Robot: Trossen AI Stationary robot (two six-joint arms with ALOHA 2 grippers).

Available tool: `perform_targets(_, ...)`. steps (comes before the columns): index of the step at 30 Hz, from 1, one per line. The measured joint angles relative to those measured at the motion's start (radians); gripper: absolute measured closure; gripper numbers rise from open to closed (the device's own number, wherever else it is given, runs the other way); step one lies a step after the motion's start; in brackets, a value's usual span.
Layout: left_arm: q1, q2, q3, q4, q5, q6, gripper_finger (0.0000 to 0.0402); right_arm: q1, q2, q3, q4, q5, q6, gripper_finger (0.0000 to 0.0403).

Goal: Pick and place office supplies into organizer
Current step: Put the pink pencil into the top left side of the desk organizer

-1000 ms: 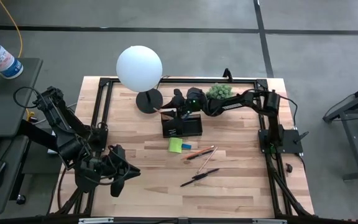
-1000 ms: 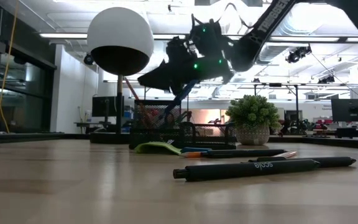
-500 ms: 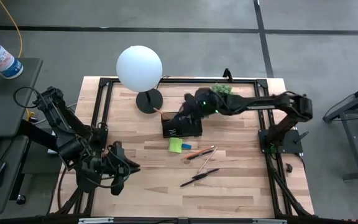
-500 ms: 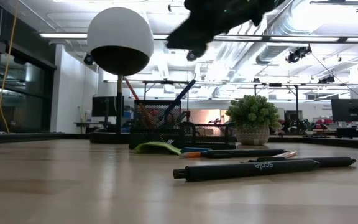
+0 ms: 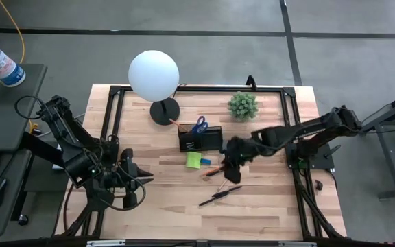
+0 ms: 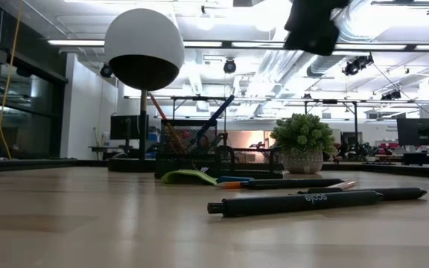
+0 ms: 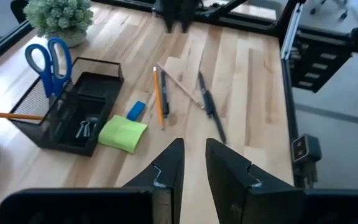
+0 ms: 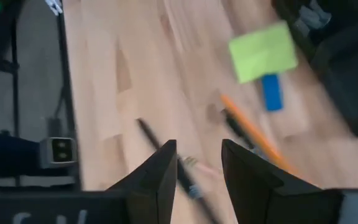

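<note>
A wooden table carries a white globe lamp at the back, with a small potted plant to its right. Between them, nearer the middle, stands a black organizer with blue-handled scissors upright in it. Just in front lie a green sticky-note pad and a small blue block. The right gripper hovers over an orange pencil, and dark pens lie nearer the front. The left gripper waits at the table's front left.

A grey concrete floor crossed by dark seams surrounds the pale wooden slatted table. Beyond it, white ceiling ducts and strip lights hang over distant desks with monitors.
</note>
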Motion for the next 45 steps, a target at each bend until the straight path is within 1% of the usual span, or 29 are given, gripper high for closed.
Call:
perform_targets(5,0.022,0.0,0.0,-0.017,0.017,0.0,0.0346,0.087,0.001,0.0,-0.005,0.055,0.188,0.0285)
perform_targets(11,0.077,0.0,0.0,-0.006,0.073,0.0,0.0346,0.162,0.001,0.0,-0.038,0.109,0.324,0.0284)
perform_targets(17,0.094,0.0,0.0,0.008,0.087,0.0,0.0346,0.194,0.001,0.0,-0.03,0.117,0.369,0.0284)
perform_targets(22,0.093,0.0,0.0,0.014,0.088,-0.016,0.0346,0.201,0.001,-0.006,-0.049,0.119,0.352,0.0284)
perform_targets(24,0.091,0.0,0.0,0.028,0.087,-0.044,0.0346,0.201,0.001,-0.008,-0.087,0.113,0.289,0.0284)
perform_targets(26,0.091,0.001,0.0,0.032,0.087,-0.065,0.0346,0.201,0.001,-0.008,-0.115,0.116,0.176,0.0284)
perform_targets(30,0.092,0.013,0.0,0.06,0.084,-0.064,0.0346,0.199,0.001,-0.008,-0.147,0.124,-0.133,0.0284)
perform_targets(33,0.092,0.022,0.0,0.098,0.055,-0.064,0.0346,0.193,0.006,-0.015,-0.17,0.122,-0.367,0.0284)
perform_targets(37,0.096,0.035,0.0,0.179,0.013,-0.064,0.0346,0.163,0.007,-0.089,-0.168,0.078,-0.577,0.0284)
perform_targets(40,0.116,0.046,0.0,0.22,0.001,-0.064,0.0346,0.128,0.008,-0.168,-0.108,0.042,-0.678,0.0284)
perform_targets(45,0.172,0.05,0.0,0.268,0.004,-0.065,0.0346,0.076,0.008,-0.278,0.03,-0.069,-0.884,0.0284)
